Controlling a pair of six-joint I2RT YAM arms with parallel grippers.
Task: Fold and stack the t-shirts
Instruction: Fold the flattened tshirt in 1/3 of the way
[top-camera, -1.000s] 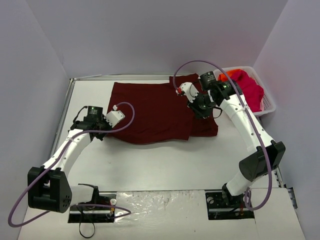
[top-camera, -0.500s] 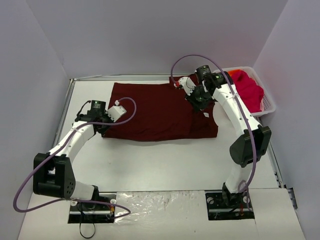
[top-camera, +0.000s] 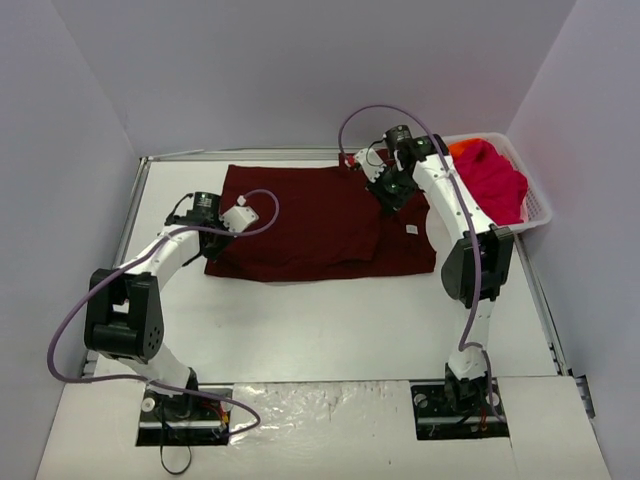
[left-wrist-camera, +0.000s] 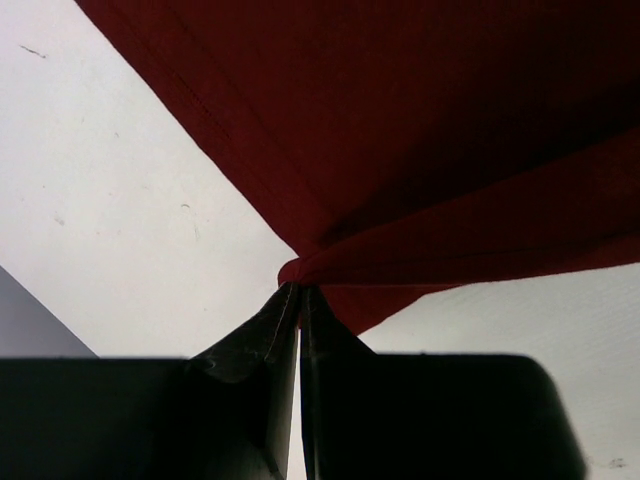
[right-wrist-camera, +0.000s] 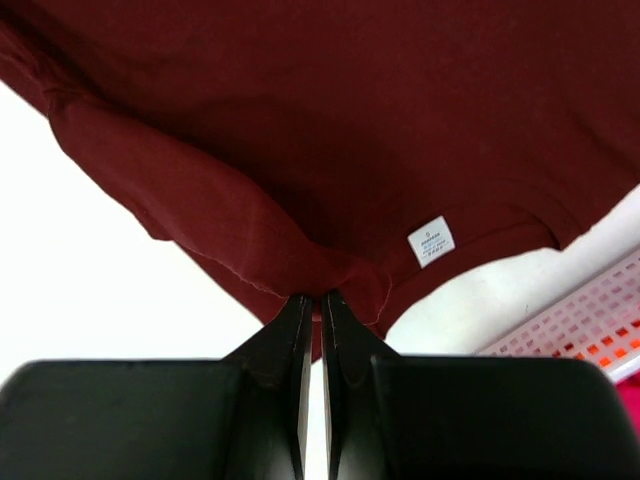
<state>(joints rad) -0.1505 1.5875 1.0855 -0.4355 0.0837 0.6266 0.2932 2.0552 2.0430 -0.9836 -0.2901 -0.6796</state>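
White matte table (top-camera: 330, 320), few faint scuffs; plain pale lavender walls (top-camera: 300, 70) on three sides. White plastic lattice basket (top-camera: 538, 208) at far right corner, holding bright pink cloth shirt (top-camera: 495, 178) and orange cloth shirt (top-camera: 462, 149). Large dark maroon cloth t-shirt (top-camera: 310, 215) across far half of table, mostly flat, right part doubled over, small white neck label (right-wrist-camera: 431, 241) showing. Left fingers (left-wrist-camera: 260, 350) pinched tight on left edge, cloth bunched at tips. Right fingers (right-wrist-camera: 290, 340) clamped on far-right fold, fabric lifted, sagging.
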